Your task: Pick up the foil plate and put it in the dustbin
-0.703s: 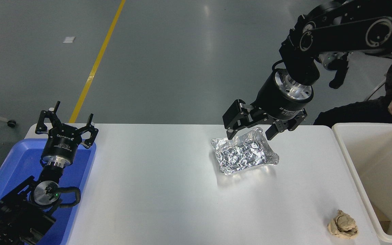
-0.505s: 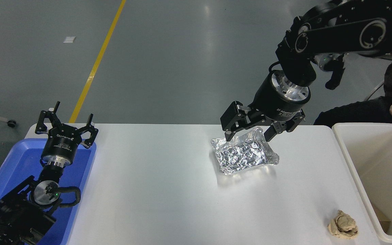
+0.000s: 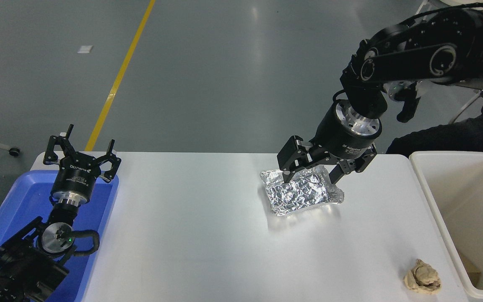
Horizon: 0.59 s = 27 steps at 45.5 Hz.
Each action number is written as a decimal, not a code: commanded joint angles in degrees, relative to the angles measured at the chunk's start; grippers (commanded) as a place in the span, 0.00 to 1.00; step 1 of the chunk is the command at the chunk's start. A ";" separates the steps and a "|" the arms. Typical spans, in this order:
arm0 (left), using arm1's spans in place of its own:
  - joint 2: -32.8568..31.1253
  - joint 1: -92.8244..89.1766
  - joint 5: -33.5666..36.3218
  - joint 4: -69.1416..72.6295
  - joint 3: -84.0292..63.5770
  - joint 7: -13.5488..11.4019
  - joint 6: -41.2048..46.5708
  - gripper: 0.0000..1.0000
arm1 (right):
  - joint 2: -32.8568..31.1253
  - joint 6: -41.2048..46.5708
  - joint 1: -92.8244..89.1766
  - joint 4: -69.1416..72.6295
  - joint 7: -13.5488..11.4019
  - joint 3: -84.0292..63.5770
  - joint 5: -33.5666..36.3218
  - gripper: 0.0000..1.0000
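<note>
Grey workshop floor with a yellow line stretches beyond the white table [image 3: 208, 235] where I work. My left gripper [image 3: 83, 152] sits parked over the blue tray [image 3: 11, 209] at the near left, its fingers spread and holding nothing. My right gripper [image 3: 308, 176] hangs over the far edge of the foil plate [image 3: 300, 192], jaws spread wide, one finger at the plate's far left corner and the other at its far right side. Whether the tips touch the foil I cannot tell from this angle; nothing is pinched yet.

That plate lies flat on the table, right of centre, well apart from the dustbin [image 3: 438, 209] at the right edge. A crumpled paper lump [image 3: 422, 276] rests near the bin's front corner, and a person's dark sleeve [image 3: 447, 136] shows beyond the table's far right.

As I judge it, the grasp is the step in hand, and foil is where it could fail. It is thin and crinkled, so closing on the rim alone may just fold it and let the plate slip free. Pressing down too hard could flatten the plate against the table and leave me nothing to grip. If I catch only one corner, the plate may droop and snag the bin's rim on the way across.
</note>
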 commanded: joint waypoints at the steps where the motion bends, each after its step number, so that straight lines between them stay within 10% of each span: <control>1: -0.06 0.00 -0.06 0.00 0.02 0.00 -0.08 1.00 | 2.11 -8.07 -14.47 -13.52 0.36 0.55 -9.45 1.00; 27: 0.03 0.00 0.02 0.00 -0.07 0.00 -0.08 1.00 | -0.62 -38.22 -49.81 -37.00 0.54 9.42 -24.50 1.00</control>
